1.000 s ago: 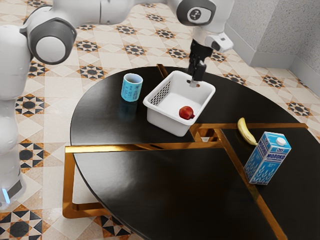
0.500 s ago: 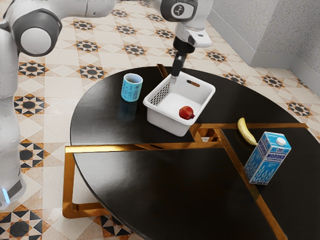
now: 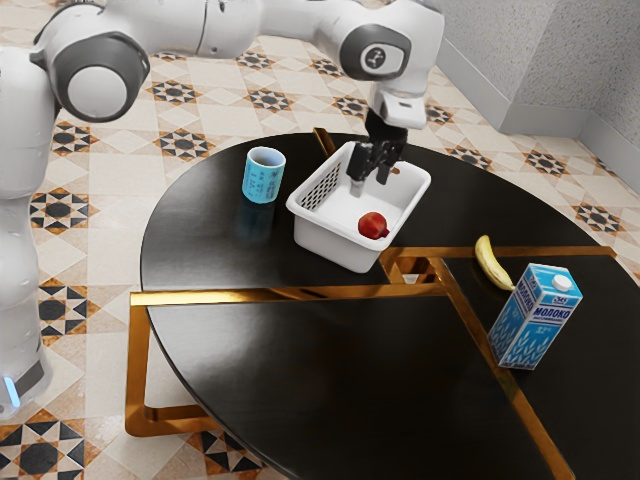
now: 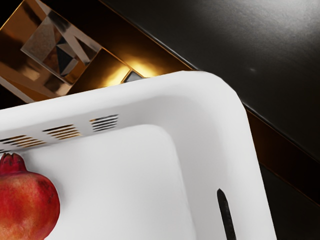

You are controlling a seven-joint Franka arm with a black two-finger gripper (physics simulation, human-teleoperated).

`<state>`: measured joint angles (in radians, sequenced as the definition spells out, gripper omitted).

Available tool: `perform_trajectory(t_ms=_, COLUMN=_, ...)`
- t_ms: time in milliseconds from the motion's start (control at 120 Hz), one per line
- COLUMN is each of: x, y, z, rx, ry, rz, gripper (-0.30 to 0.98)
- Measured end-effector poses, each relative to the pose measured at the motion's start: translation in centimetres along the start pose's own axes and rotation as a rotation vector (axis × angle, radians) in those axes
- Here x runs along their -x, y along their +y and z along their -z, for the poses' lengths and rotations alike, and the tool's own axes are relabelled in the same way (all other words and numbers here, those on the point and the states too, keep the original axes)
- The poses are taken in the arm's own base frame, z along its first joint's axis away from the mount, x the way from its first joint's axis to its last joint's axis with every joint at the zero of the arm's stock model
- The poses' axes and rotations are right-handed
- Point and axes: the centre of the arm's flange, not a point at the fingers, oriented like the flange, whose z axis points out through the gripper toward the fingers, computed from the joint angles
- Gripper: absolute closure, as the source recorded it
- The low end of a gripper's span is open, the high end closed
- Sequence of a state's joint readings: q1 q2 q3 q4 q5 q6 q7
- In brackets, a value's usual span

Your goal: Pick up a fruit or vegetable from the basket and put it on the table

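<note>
Pomegranate (image 4: 27, 205) inside basket (image 3: 335, 245), beside a slotted wall, partly cut off in the wrist view. Gripper (image 3: 370, 182) over the basket, jaws visibly parted, nothing held; exact gap indeterminate. Bare basket floor adjoins the fruit. Banana (image 3: 488, 262) near milk carton (image 3: 535, 318), contact unclear

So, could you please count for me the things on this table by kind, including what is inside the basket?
Fruits: 2 (pomegranate, banana)
Basket: 1
Cup: 1
Milk carton: 1
Total: 5
</note>
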<state>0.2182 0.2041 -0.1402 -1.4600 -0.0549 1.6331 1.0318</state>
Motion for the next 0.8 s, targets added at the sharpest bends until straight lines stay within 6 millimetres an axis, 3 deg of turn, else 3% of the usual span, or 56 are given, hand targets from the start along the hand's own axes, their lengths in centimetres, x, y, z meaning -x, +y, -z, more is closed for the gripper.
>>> perform_trajectory(t_ms=442, x=0.8, y=-1.7, z=-0.8, rx=-0.006, ry=0.049, rz=0.068, gripper=0.0)
perform_trajectory(t_ms=608, x=1.5, y=-2.6, z=-2.0, rx=0.007, ry=0.038, rz=0.129, gripper=0.0)
perform_trajectory(t_ms=800, x=1.5, y=-4.3, z=-5.0, rx=0.025, ry=0.03, rz=0.177, gripper=0.0)
